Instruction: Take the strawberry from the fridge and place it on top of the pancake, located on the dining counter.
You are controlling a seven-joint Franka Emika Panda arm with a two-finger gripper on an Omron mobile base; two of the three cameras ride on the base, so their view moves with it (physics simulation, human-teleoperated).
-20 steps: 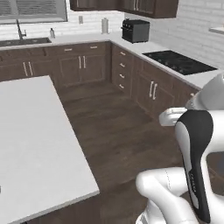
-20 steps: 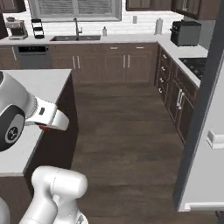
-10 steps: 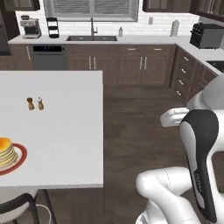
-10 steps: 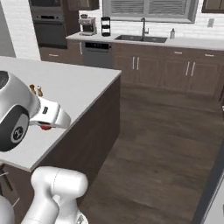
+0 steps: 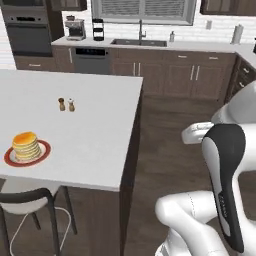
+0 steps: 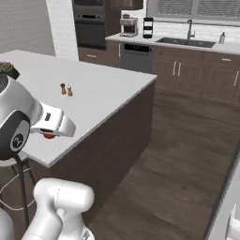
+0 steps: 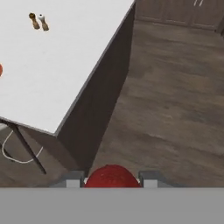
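Observation:
The strawberry [image 7: 113, 176], small and bright red, sits between my gripper's [image 7: 112, 180] two dark fingertips, which are shut on it. In the right base view the strawberry [image 6: 48, 136] peeks out under the white hand, just over the near edge of the dining counter [image 6: 93, 89]. The pancake [image 5: 25, 144] is a tan stack on a red plate [image 5: 44, 152] at the near left of the dining counter [image 5: 95, 135], well left of the hand. A sliver of that plate [image 7: 1, 70] shows at the hand view's left edge. Part of the fridge's door shows at the lower right of the right base view.
Salt and pepper shakers [image 5: 66, 104] stand mid-counter. A dark-backed stool [image 5: 25, 200] sits at the counter's near side. Dark cabinets with a sink [image 5: 140, 42], a coffee machine [image 5: 75, 29] and wall ovens [image 5: 31, 30] line the back. Open wood floor [image 5: 175, 130] lies right of the counter.
The whole picture has swung as the base turned: the dining counter, shakers and pancake plate have come into view. The gripper has stayed shut on the strawberry.

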